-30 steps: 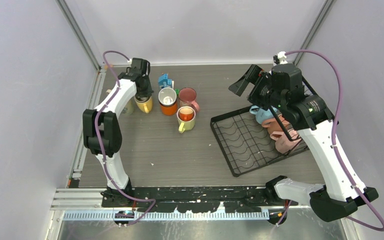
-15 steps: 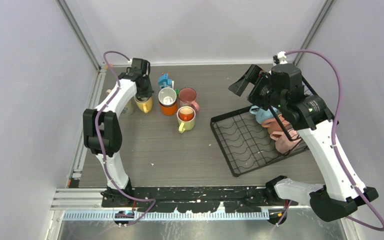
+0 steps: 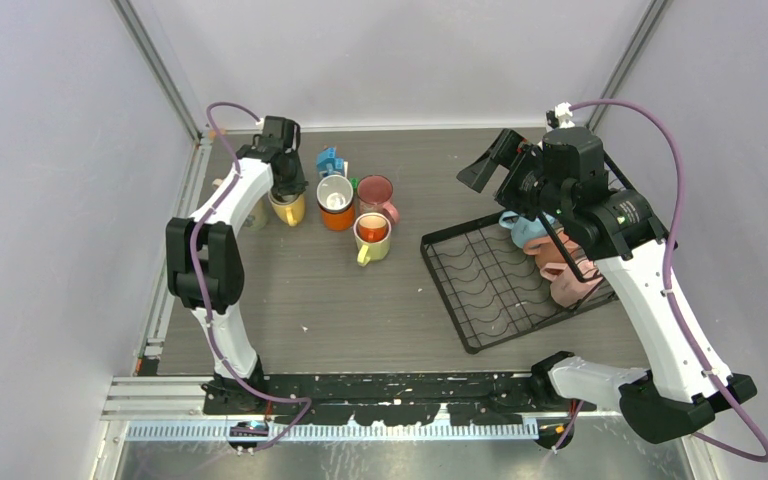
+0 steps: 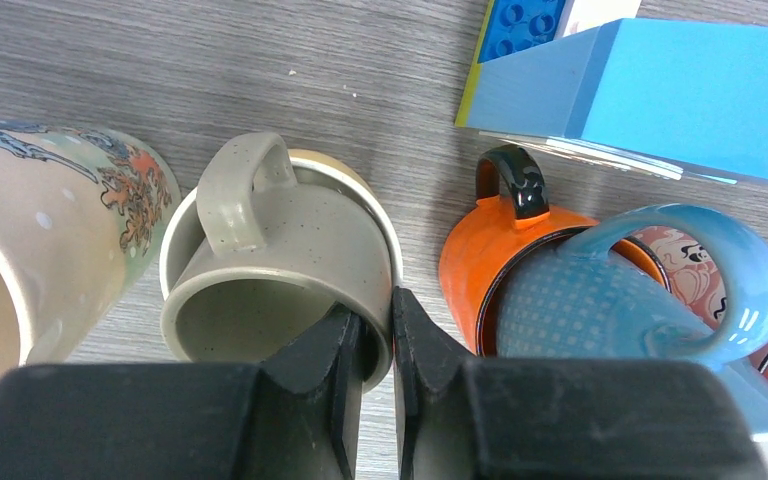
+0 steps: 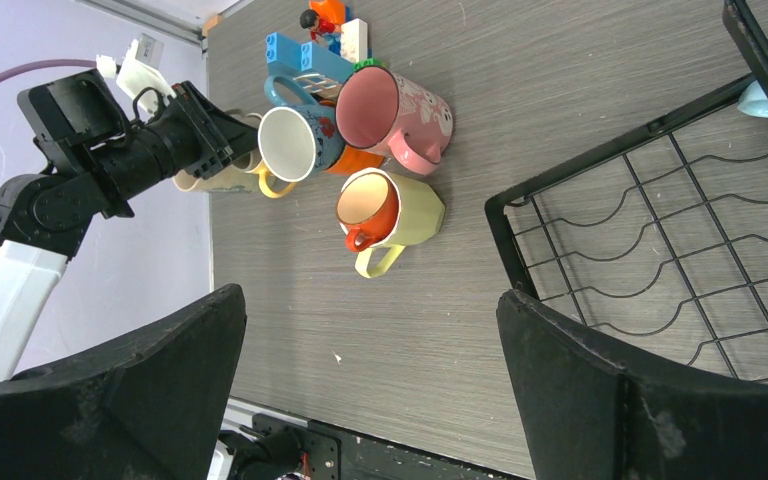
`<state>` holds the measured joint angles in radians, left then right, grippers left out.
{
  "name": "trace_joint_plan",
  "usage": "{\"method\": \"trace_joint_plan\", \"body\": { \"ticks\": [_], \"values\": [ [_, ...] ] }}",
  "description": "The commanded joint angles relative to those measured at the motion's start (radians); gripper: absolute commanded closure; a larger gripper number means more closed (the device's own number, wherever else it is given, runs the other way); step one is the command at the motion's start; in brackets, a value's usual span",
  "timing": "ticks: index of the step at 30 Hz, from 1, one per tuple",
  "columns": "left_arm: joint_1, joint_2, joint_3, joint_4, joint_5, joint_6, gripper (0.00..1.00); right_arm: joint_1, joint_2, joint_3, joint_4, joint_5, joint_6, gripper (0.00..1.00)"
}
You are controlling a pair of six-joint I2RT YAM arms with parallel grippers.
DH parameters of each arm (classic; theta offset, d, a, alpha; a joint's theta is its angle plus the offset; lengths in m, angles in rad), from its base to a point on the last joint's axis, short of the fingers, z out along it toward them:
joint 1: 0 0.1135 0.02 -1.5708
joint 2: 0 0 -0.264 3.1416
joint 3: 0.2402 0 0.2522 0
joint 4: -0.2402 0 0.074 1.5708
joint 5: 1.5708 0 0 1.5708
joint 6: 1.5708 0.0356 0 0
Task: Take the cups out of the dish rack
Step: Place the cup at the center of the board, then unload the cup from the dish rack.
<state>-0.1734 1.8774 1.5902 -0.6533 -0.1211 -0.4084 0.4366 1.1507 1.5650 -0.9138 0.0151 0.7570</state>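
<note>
Currently left gripper (image 4: pixel 377 315) pinches grey mug (image 4: pixel 290 240) by its rim, jaws nearly closed; right gripper (image 5: pixel 370 330) wide, empty. I fear a crooked withdrawal tips it onto orange mug (image 4: pixel 460 275).

Left arm reaches far up the frame, its jaws nearly closed; right arm is raised with its jaws wide.

In the top view the left arm (image 3: pixel 230 200) rises from its base at lower left, bends at a dark elbow and stretches to the upper left, wrist pitched down. The left gripper (image 4: pixel 378 310) points downward, its fingers (image 4: pixel 345 350) nearly together, pinching the wall of a mug (image 4: pixel 260 260). The right arm (image 3: pixel 650 290) climbs from lower right to upper right, its wrist held high. The right gripper (image 5: pixel 368 300) is spread fully apart and holds nothing.
</note>
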Motion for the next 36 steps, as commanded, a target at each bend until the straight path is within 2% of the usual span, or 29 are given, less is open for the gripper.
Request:
{"method": "trace_joint_plan", "body": {
  "ticks": [1, 28, 33, 36],
  "values": [
    [0.011, -0.021, 0.013, 0.018, 0.006, 0.013, 0.83, 0.002, -0.006, 0.004, 0.023, -0.001, -0.013, 0.0],
    [0.013, -0.131, 0.039, -0.005, 0.034, 0.011, 0.65, 0.002, -0.015, 0.006, 0.019, -0.001, -0.013, 0.0],
    [0.013, -0.182, 0.042, -0.008, 0.062, 0.007, 0.54, 0.001, -0.017, 0.008, 0.019, -0.001, -0.016, 0.0],
    [0.014, -0.223, 0.038, -0.005, 0.091, 0.002, 0.42, 0.002, -0.016, 0.011, 0.019, -0.001, -0.016, 0.0]
  ]
}}
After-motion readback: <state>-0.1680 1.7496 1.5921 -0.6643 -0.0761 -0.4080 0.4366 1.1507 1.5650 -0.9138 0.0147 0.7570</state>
